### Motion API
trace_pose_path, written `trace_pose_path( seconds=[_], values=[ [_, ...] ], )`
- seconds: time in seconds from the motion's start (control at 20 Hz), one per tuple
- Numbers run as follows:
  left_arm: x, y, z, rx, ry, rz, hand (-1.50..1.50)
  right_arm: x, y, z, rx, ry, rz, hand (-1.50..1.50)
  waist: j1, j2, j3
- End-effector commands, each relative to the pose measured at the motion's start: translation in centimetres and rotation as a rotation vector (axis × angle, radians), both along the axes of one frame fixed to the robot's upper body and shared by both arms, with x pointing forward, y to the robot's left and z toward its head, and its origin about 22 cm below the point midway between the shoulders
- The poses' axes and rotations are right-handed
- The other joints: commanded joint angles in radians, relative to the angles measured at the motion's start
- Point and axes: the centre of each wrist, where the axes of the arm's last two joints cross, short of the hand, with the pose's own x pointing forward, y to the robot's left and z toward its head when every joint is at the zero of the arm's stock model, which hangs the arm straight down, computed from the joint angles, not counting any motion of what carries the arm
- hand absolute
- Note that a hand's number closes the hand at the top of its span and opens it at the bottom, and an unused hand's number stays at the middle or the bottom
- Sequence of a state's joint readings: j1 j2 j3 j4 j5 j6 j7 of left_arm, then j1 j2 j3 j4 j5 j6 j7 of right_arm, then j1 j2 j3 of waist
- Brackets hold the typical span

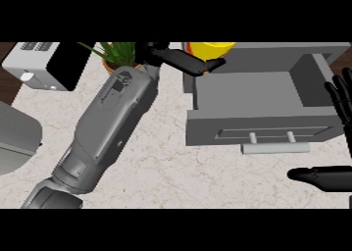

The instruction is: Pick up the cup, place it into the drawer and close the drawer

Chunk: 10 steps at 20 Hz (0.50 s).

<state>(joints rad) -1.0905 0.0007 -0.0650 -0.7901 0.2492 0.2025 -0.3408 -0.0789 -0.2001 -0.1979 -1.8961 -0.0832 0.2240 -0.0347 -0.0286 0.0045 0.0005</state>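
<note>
Left hand at the yellow cup, just behind the open drawer's back left corner.

The drawer [262, 98] stands pulled out, its grey inside bare and its handle [275, 147] facing the near edge of the surface [164, 162]. The left hand [180, 58] reaches past the drawer's left wall, its fingers [207, 66] curled against the cup [210, 49]. The right hand [345, 142] rests at the drawer's right, fingers straight and relaxed. A plant [117, 53] and a toaster [42, 64] stand left of the drawer.

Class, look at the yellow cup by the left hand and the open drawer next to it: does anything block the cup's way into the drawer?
Nothing visible blocks it. The yellow cup sits just behind the open drawer, by the left hand.
</note>
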Motion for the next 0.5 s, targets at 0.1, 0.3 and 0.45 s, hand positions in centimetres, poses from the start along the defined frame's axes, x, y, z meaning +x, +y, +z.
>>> trace_pose_path(
  seconds=[0.1, 0.3, 0.45],
  values=[
    [0.8, -2.7, 1.9, 0.036, 0.07, 0.017, 1.5, -1.5, 1.1, -0.7, 0.011, -0.015, 0.009, -1.5, -0.012, 0.0, 0.0],
    [1.1, -3.2, 0.6, 0.059, 0.105, 0.044, 1.5, 0.0, -0.9, -0.3, -0.023, 0.002, 0.011, -1.5, -0.02, 0.005, 0.0],
    [0.5, -3.5, -1.3, 0.084, 0.109, 0.001, 1.5, -0.2, 1.7, -1.1, -0.01, -0.008, 0.01, -1.5, -0.017, 0.004, 0.0]
  ],
)
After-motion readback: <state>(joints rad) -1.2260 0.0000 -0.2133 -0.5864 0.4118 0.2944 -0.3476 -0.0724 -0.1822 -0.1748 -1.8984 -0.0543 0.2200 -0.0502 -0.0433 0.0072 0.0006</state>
